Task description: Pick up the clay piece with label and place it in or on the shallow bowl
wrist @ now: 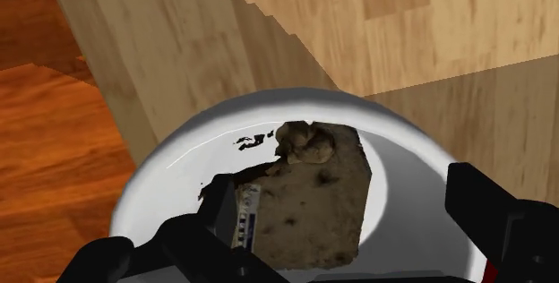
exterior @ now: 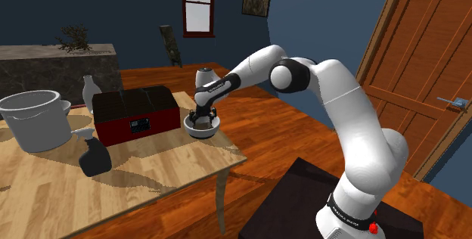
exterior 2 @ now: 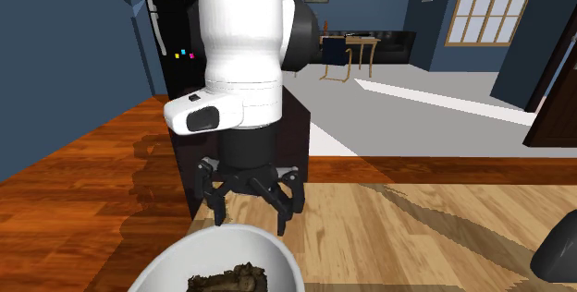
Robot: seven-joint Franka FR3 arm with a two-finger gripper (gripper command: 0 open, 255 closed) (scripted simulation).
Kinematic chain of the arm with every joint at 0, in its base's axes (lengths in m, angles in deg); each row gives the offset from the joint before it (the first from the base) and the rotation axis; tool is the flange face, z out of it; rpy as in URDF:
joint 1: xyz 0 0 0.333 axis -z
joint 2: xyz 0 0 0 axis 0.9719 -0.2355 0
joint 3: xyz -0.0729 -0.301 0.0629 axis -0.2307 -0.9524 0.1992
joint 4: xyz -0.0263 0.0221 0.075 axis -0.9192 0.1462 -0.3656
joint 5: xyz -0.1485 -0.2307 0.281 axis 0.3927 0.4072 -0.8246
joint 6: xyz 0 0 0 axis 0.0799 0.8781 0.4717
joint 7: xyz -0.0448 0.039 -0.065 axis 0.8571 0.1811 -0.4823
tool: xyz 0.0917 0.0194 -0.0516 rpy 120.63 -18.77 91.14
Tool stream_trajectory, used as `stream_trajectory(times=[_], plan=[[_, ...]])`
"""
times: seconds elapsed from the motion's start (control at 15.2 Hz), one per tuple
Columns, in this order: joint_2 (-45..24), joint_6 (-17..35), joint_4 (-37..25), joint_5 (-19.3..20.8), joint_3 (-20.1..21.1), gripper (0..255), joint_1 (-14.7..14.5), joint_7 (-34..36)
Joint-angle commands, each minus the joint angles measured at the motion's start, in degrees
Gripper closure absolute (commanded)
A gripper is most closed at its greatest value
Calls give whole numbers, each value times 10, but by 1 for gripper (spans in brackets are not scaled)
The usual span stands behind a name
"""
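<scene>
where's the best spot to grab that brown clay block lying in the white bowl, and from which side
Probably from straight above: the clay block lies flat in the white bowl, whose raised wall blocks a sideways approach. Close across its two long straight sides, the labelled one and its opposite, at mid-length, clear of the lumpy end. The open gripper straddles it that way.

brown labelled clay piece [wrist: 313,196] lies inside white shallow bowl [wrist: 179,147].

One bowl [wrist: 170,160], one clay piece [wrist: 313,205], one bucket [exterior: 34,128], one red box [exterior: 136,118] and one white bottle [exterior: 91,91].
</scene>
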Motion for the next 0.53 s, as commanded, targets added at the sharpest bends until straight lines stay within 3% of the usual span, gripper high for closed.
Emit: stream_trajectory(times=[0.0,0.46], plan=[[25,-17,8,-3,3,0,1,-1],[37,-25,12,-4,4,0,2,-2]])
